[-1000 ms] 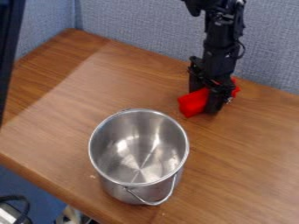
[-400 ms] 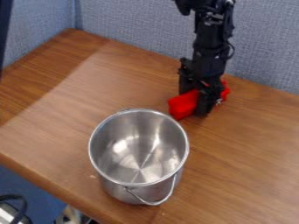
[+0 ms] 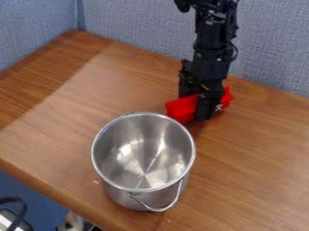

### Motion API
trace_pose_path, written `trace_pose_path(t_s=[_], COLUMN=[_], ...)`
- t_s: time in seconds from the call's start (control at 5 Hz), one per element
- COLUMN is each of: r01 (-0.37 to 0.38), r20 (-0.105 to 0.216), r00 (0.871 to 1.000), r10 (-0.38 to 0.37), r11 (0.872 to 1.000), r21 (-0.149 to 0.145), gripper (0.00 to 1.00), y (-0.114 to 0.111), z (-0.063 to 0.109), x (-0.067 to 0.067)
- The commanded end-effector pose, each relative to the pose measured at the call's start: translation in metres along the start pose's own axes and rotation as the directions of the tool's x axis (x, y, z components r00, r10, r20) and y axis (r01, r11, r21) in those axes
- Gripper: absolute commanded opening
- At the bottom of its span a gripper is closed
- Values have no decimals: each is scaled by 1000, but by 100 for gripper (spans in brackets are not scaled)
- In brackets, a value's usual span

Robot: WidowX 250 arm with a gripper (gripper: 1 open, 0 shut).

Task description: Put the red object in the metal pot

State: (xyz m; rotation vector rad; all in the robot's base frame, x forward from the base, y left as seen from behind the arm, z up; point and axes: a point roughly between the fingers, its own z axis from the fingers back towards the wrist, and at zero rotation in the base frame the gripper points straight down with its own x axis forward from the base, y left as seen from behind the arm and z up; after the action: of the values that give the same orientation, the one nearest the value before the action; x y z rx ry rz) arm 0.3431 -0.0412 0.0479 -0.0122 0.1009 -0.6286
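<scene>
You see the gripper [image 3: 203, 101] pinching the red rectangular block [image 3: 182, 109] above or on the wooden tabletop [image 3: 72, 99], behind the stainless-steel pot [image 3: 144, 161].

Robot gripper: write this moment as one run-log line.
black gripper: around red rectangular block | shiny round steel pot: upright, block outside

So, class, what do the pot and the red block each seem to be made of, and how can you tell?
Pot: polished metal, probably stainless steel; silvery walls with bright streaks inside and a thin wire handle.
Red block: probably plastic; uniform bright color and smooth-looking faces, though painted wood is possible.
</scene>
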Motion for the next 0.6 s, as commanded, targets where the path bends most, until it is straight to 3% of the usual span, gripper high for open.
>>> trace_pose_path(t_s=[0.0, 0.2, 0.4], r01=[66, 88, 84], r20=[71, 77, 101], r00=[995, 993, 990], r10=[-70, -94, -95], r11=[996, 993, 991], r21=[63, 84, 108], gripper=[0, 0, 0], y=[-8, -7, -14], z=[35, 57, 80], x=[-5, -22, -55])
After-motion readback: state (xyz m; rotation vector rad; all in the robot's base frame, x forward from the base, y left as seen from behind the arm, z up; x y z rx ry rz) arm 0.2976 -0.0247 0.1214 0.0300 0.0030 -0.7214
